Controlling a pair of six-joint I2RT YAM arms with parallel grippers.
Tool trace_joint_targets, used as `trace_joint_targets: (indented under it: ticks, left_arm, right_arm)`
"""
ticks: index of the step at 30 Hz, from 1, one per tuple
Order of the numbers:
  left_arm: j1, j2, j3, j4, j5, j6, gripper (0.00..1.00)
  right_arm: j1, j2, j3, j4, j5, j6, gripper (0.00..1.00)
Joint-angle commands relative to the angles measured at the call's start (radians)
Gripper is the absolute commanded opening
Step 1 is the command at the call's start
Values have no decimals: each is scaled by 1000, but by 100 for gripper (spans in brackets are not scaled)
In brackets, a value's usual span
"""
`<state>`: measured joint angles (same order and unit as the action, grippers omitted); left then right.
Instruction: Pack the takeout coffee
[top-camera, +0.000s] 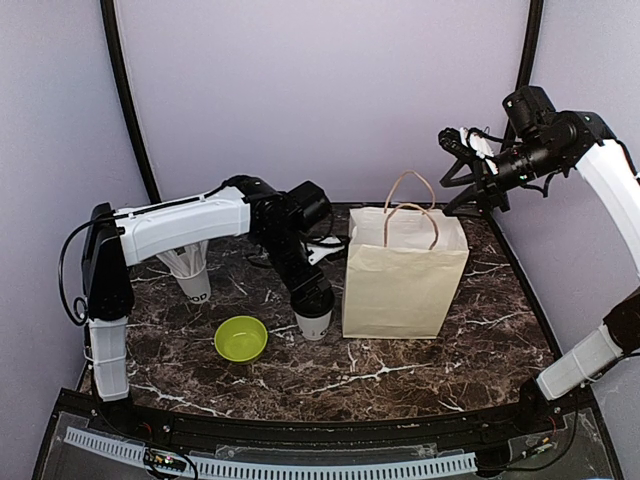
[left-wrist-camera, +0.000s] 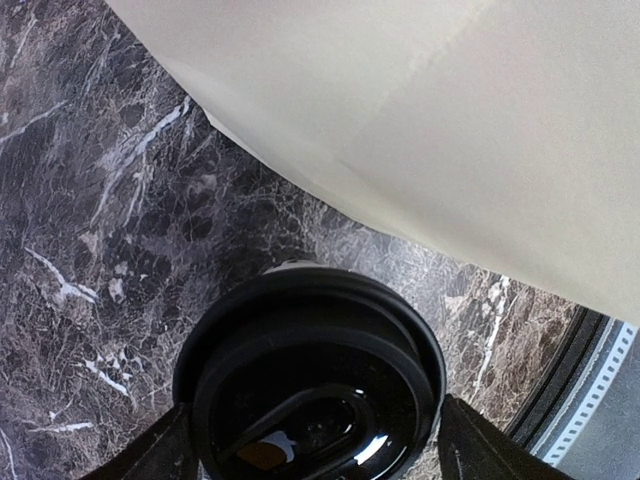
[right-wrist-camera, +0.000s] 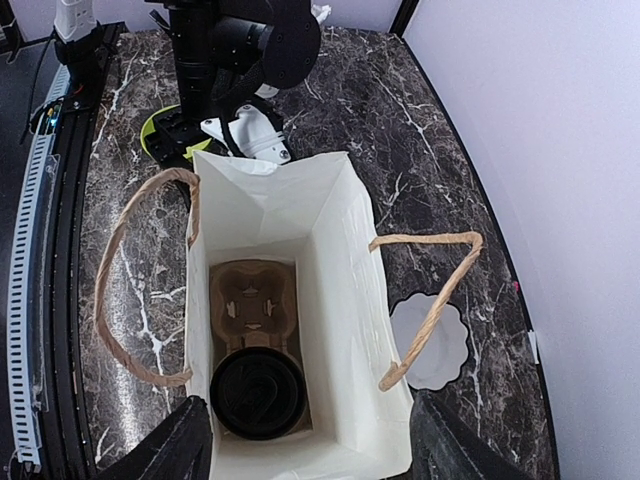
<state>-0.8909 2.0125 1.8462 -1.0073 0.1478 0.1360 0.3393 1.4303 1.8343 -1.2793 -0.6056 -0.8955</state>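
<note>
Left pincer (left-wrist-camera: 315, 445) straddles lidded coffee cup (top-camera: 314, 325) on desk (top-camera: 490, 335) just left of paper bag (top-camera: 400, 285), can't tell if clamped; right pincer (right-wrist-camera: 310, 440) apart, empty, above bag; risk: weak grip slips, cup tips or snags bag rim.

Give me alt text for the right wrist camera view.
Looking down into an open cream paper bag: a brown cardboard cup carrier at the bottom holds one black-lidded cup, the slot beside it empty. The bag stands on a dark marble table.
</note>
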Motion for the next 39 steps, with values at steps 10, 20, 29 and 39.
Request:
trace_joint_targets:
  ticks: [10,20,29,39]
  left_arm:
    - [-31,18,10,-56,-27,10,73]
    - [-32,-71,61,-81,-79,-16,65]
    - [-24,-198,71,-100,-151,-56,65]
    - [26,-314,168,-96,-254,-56,64]
  right_arm:
    - [-6,-8,-5,34,8,19,68]
    - [-67,53,133,74,-62,115,68]
    - [-69,172,207,56,-163,150,72]
    - [-54,250,155,5,-136,115,72]
